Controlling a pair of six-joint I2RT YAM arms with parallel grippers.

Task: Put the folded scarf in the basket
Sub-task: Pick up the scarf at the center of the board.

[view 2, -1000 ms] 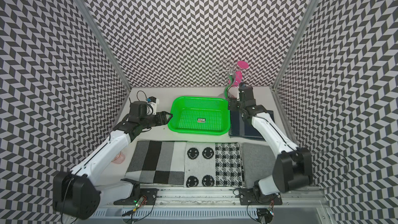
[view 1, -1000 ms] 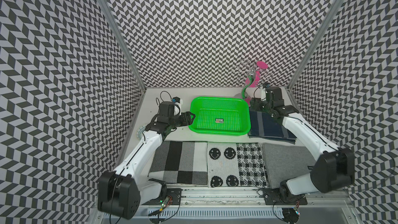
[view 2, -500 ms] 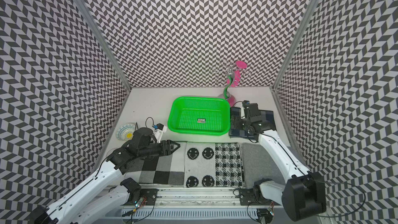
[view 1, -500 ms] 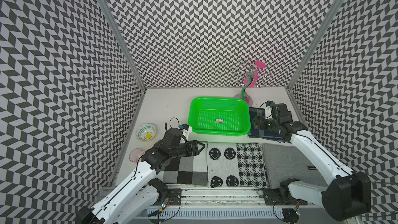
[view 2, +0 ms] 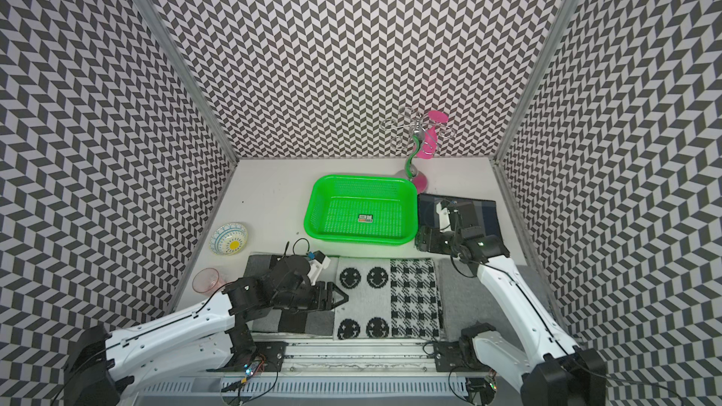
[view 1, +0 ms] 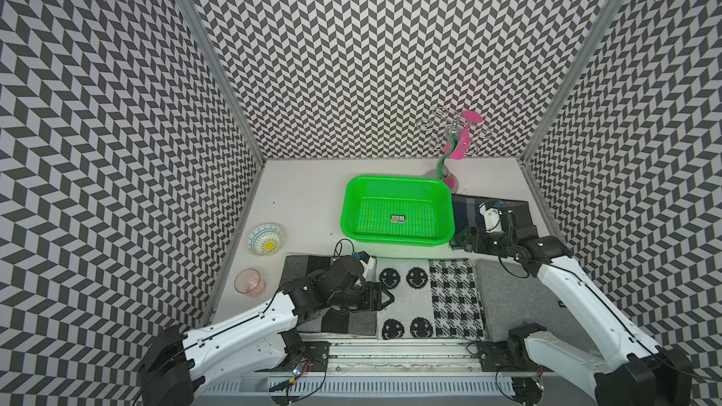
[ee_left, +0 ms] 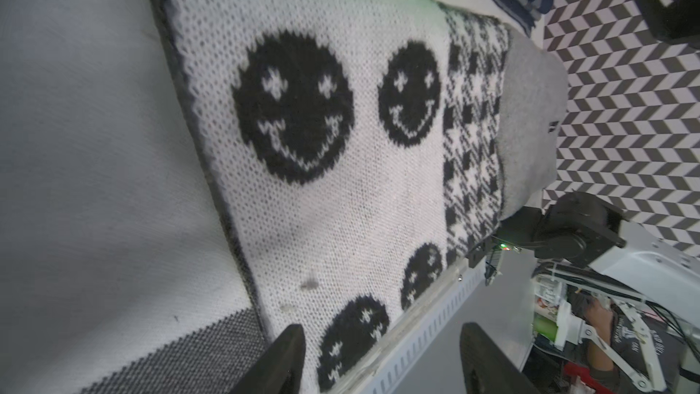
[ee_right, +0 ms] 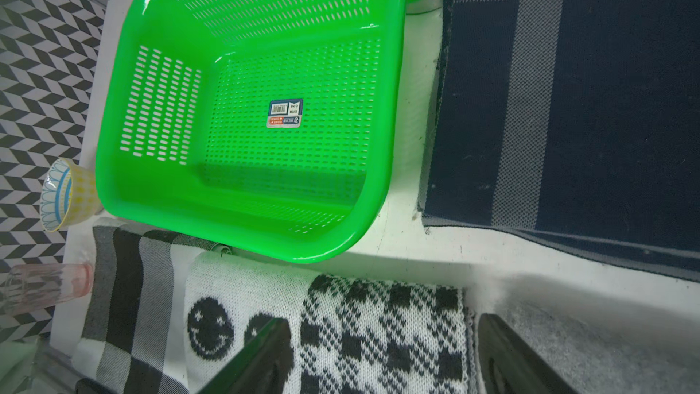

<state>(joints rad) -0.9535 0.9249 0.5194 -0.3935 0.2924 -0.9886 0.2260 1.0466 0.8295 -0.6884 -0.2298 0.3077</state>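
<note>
The bright green basket (view 1: 394, 178) (view 2: 361, 178) (ee_right: 242, 236) stands empty at mid-table. Several folded scarves lie around it. A navy one (view 1: 467, 208) (ee_right: 568, 108) is at its right. Along the front lie a grey-and-black checked one (view 1: 297, 267), a white smiley-and-houndstooth one (view 1: 426, 298) (ee_left: 341, 202) and a plain grey one (view 1: 508, 298). My left gripper (view 1: 385, 298) (ee_left: 382, 358) hovers open and empty over the seam between the checked and smiley scarves. My right gripper (view 1: 459, 242) (ee_right: 382, 358) hangs open and empty by the basket's front right corner, above the navy scarf's near corner.
A patterned bowl (view 1: 265, 239) and a pink cup (view 1: 249, 282) sit at the left, near the wall. A pink-and-green wire stand (view 1: 455, 142) rises behind the basket's right back corner. Patterned walls close in three sides.
The left arm swung from the basket's left side back to the front, over the checked scarf. The right arm drew back from the far end of the navy scarf to its near corner.
</note>
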